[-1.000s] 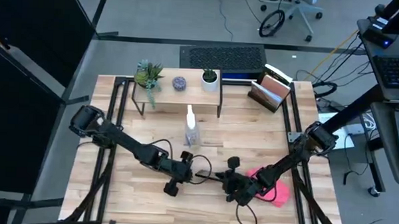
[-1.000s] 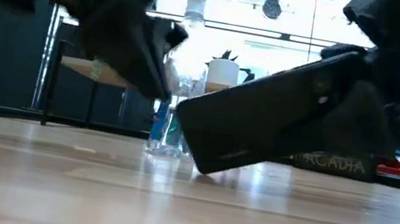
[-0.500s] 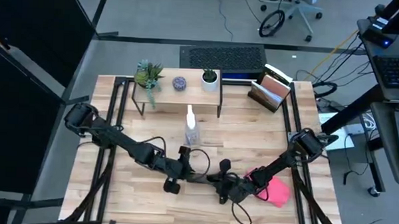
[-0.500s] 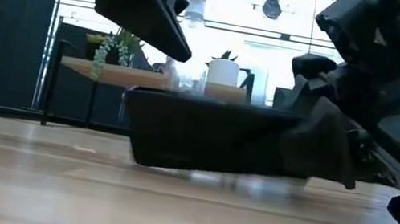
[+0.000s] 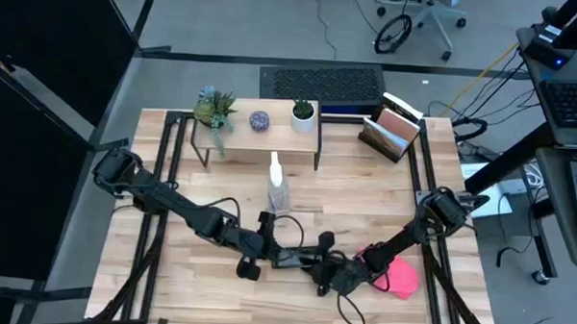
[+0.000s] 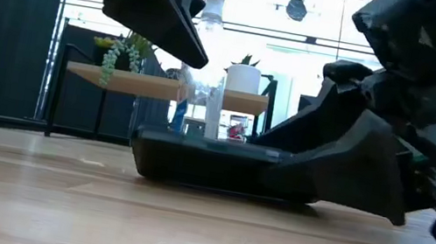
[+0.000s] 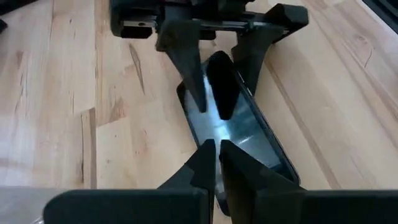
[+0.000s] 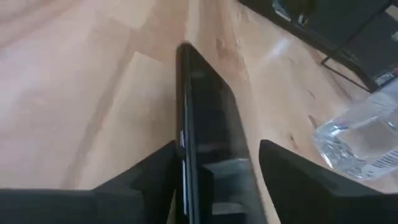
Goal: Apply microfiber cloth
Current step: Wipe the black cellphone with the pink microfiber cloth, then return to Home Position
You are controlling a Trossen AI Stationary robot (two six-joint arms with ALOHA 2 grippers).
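Note:
A black smartphone (image 5: 290, 259) lies flat on the wooden table near its front middle, also seen in the low view (image 6: 202, 162). My right gripper (image 5: 325, 267) reaches it from the right and is shut on its near-right end. My left gripper (image 7: 216, 149) is shut and hovers over the phone's other end, clear of it in the low view (image 6: 153, 5). The bright pink microfiber cloth (image 5: 398, 275) lies on the table partly under my right arm, with neither gripper on it. My right gripper pinches the smartphone's two long side edges (image 8: 184, 155) between its two fingers (image 7: 189, 74), at the end nearer the table's right edge. The fingers come slanting down from the right and lie along the phone. The phone rests flat on the table.
A clear spray bottle (image 5: 277, 188) stands behind the phone. A small shelf (image 5: 256, 130) with potted plants and a letter holder (image 5: 390, 134) stand at the far edge. Bare wood lies at the near left.
My right gripper has moved toward the table's left edge and down with the smartphone. The phone was tilted, with one end raised; it now lies flat on the table. My left gripper has risen a little above it.

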